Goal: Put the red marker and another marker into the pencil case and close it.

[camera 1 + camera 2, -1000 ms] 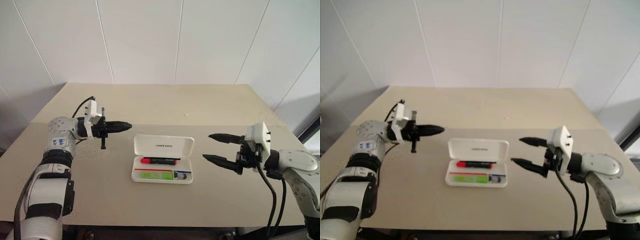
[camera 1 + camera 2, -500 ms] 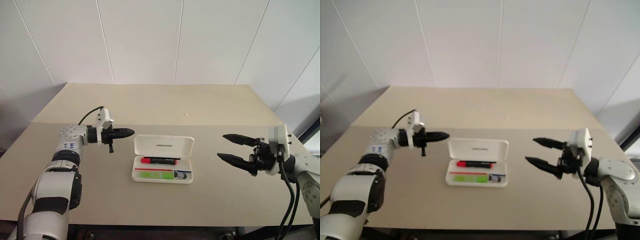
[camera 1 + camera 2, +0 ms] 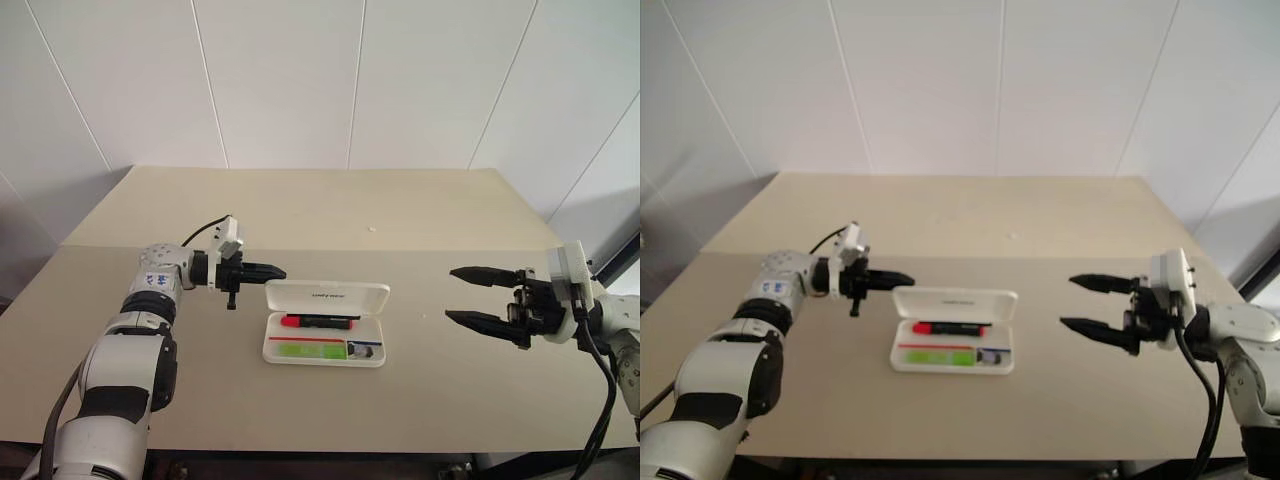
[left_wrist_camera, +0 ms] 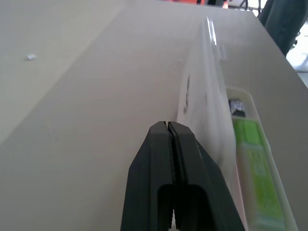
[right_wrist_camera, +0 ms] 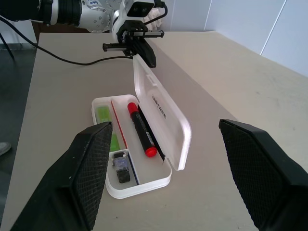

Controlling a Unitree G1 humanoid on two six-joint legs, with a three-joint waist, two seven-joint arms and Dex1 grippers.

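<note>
Pencil case (image 3: 325, 323) lies open with the red marker (image 3: 320, 321) and black marker (image 3: 308, 349) inside, so I hold the left gripper (image 3: 272, 270), jaws pressed together, just behind its raised lid to push it shut, the right gripper (image 3: 468, 294) spread wide, well apart.

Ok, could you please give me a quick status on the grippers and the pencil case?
Left gripper shut, at the raised lid's corner. Right gripper open, empty, off to the side. Pencil case open; red marker and black marker inside. Nothing in the way.
</note>
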